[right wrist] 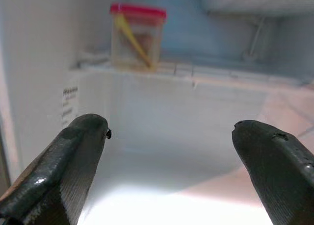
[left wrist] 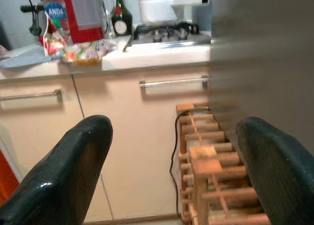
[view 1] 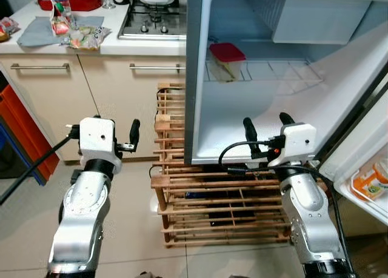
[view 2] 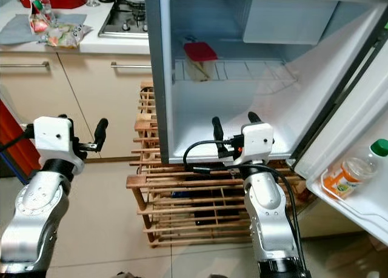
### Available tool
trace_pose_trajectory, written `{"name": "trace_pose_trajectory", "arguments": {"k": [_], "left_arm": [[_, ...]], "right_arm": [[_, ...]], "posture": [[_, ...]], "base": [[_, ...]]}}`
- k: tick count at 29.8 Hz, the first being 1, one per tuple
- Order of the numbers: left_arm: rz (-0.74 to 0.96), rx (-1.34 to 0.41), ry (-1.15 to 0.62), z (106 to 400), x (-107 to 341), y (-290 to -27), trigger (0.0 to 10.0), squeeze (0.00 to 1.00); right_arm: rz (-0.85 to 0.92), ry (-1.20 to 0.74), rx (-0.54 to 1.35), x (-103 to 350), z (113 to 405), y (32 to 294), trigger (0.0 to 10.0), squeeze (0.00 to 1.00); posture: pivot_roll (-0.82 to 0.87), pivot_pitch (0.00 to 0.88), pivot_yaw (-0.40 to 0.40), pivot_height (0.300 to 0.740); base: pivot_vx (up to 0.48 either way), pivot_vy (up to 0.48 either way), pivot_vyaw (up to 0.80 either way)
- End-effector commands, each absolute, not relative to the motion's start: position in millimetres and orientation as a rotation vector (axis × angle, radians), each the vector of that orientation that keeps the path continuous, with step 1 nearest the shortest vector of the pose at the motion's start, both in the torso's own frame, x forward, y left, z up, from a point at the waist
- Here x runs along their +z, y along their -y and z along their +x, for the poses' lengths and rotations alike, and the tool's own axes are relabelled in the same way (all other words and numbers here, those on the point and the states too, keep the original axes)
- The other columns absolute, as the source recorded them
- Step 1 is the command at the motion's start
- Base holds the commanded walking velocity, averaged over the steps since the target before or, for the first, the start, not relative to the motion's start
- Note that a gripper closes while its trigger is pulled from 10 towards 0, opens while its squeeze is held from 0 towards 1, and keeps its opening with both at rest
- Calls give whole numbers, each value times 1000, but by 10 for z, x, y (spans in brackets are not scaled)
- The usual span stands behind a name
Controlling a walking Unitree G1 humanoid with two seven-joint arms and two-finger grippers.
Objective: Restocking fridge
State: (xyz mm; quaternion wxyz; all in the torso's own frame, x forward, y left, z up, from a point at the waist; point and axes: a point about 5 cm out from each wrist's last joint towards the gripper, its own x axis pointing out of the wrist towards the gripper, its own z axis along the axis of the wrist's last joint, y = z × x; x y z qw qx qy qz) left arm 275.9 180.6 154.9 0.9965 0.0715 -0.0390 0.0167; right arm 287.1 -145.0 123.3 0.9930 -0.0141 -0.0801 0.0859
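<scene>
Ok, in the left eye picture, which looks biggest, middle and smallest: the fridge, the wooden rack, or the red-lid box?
1. Fridge, by far the biggest.
2. Wooden rack beneath it.
3. Red-lid box on the wire shelf, the smallest; it sits farther back, but the gap looks plain anyway.

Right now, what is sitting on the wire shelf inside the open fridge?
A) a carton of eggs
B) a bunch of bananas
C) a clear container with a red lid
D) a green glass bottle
C: a clear container with a red lid stands at the left end of the wire shelf, and the right tool, fingers open, points into the fridge below it.
</scene>
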Motion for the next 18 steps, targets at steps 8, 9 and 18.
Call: {"name": "trace_pose_trajectory", "arguments": {"k": [8, 9, 18], "left_arm": [[215, 66, 196, 2894, 1786, -1823, 10000, 0], [215, 66, 196, 2894, 1786, -1823, 10000, 0], [278, 103, 156, 2578, 1790, -2029, 10000, 0]], "right_arm": [[-97, 167, 76, 1465, 3461, 1178, 10000, 0], [-97, 167, 76, 1465, 3461, 1178, 10000, 0], [-123, 127, 24, 1641, 3795, 853, 10000, 0]], "posture": [[-47, 0, -11, 740], [-47, 0, -11, 740], [85, 0, -32, 740]], "base": [[0, 0, 0], [0, 0, 0], [0, 0, 0]]}}
